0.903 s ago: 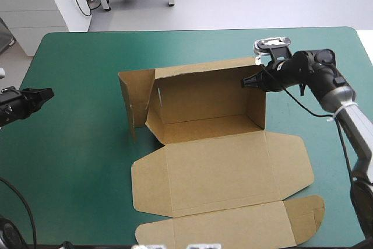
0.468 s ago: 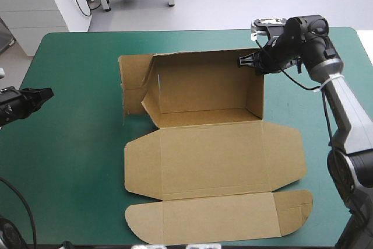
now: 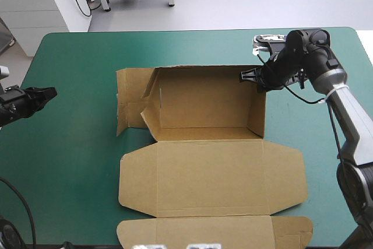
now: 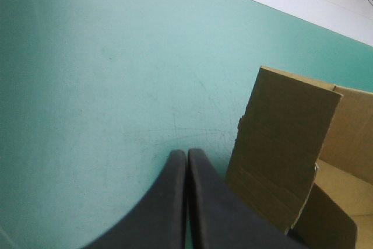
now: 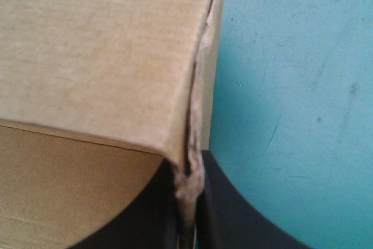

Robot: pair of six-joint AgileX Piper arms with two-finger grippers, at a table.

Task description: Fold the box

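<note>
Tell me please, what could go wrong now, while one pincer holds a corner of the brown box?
1. The right pincer is shut on only the thin far right corner of the brown cardboard box. The board edge looks crumpled there, so it may tear or slip out.
2. The box's left end flap stands loose and untucked, and the shut left pincer is far from it, so that side may splay outward.

Lab: teal-green table (image 3: 76,155), white cabinet (image 3: 41,5)
</note>
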